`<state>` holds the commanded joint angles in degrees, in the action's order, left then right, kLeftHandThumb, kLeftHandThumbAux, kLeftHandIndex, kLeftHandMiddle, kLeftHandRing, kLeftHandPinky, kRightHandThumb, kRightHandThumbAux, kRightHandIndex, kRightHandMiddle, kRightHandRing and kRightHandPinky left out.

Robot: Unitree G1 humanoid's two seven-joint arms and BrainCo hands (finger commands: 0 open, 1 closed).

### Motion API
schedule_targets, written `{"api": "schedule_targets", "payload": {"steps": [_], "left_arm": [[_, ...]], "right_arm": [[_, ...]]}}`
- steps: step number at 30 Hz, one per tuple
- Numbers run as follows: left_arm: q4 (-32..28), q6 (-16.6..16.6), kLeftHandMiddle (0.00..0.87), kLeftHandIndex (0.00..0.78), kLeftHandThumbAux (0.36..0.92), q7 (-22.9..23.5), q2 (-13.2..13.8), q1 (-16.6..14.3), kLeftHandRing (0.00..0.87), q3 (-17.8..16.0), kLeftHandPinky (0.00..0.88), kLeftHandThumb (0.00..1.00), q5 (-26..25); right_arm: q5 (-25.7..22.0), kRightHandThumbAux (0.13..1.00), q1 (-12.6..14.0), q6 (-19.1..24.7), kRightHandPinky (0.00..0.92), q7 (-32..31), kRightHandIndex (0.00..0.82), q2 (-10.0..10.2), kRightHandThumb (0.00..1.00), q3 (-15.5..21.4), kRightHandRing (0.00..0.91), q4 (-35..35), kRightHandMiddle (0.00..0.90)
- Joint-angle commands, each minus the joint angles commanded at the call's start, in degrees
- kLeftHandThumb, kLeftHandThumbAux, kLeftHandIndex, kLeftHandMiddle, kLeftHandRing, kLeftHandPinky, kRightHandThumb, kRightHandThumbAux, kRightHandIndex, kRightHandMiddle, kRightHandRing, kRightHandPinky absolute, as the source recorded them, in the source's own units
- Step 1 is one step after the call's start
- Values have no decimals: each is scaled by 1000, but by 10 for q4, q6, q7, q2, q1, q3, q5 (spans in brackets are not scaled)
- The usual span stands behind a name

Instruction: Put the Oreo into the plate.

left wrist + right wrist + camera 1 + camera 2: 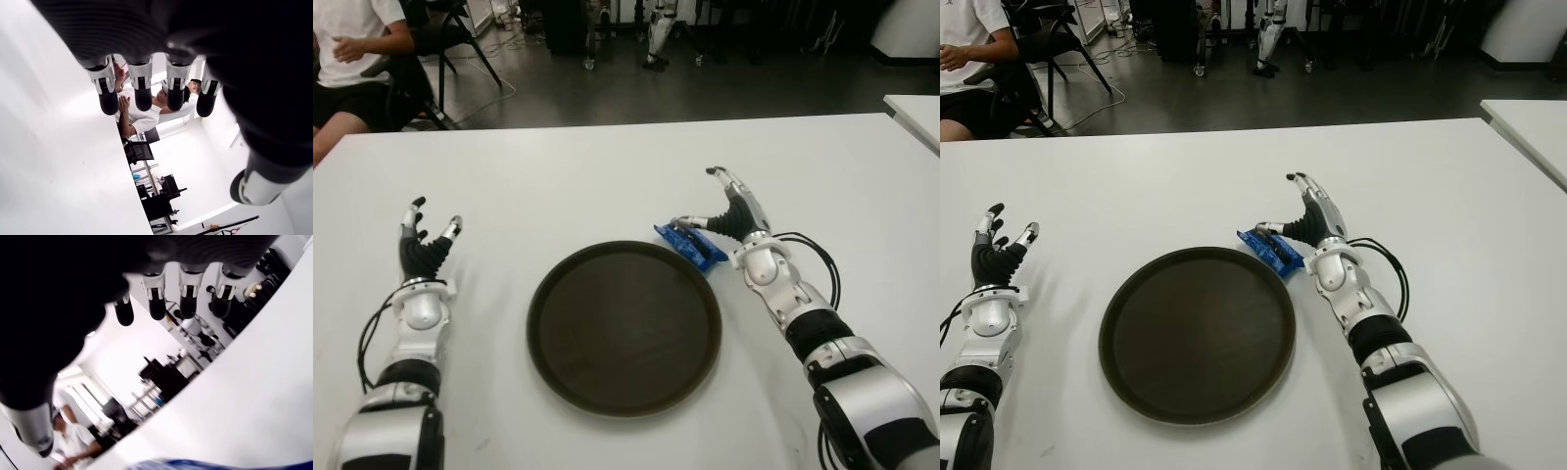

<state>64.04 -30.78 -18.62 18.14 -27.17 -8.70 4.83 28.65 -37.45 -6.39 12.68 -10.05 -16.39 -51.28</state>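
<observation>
Closest to me on the white desk [607, 176] sits the dark round plate [624, 328], nothing in it, between my two arms. My left hand [426, 245] shows off to the left of the plate, well apart from it, palm low over the desk; its fingers [108, 95] are loosely curved and open, holding nothing, and my left wrist view shows only bare tips with the room beyond them. My right hand [729, 211] is just past the plate's right rim. Its fingers [156, 301] reach forward, loosely extended and apart from each other, with nothing closed inside them, while the thumb points sideways toward the blue Oreo packet [690, 243]. That packet lies flat on the desk, just beside the plate's far-right edge and outside it; the thumb tip sits at the packet's upper side, though I cannot tell whether it actually touches. In the right wrist view a strip of the blue wrapper shows below my palm. Farther off, beyond the desk's far edge, a person [352, 59] in a white shirt and dark shorts sits at the left, with chair legs and equipment stands on the dark floor behind.
</observation>
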Motion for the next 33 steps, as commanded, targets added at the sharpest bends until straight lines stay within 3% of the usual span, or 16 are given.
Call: {"api": "schedule_targets", "payload": {"steps": [8, 14, 25, 33], "left_arm": [[1, 0, 0, 4, 635, 2, -2, 0, 0, -1, 0, 0, -2], [2, -1, 0, 2, 645, 10, -4, 0, 0, -6, 0, 0, -9], [2, 1, 0, 2, 661, 6, -5, -1, 0, -4, 0, 0, -9], [0, 1, 0, 0, 636, 9, -4, -1, 0, -4, 0, 0, -10]], "right_arm": [[49, 698, -9, 136, 15, -125, 0, -19, 0, -54, 0, 55, 0], [60, 735, -7, 191, 13, -174, 0, -23, 0, -71, 0, 88, 0], [71, 773, -8, 238, 9, -201, 0, -23, 0, -84, 0, 112, 0], [74, 790, -7, 247, 0, -207, 0, -25, 0, -88, 0, 122, 0]]}}
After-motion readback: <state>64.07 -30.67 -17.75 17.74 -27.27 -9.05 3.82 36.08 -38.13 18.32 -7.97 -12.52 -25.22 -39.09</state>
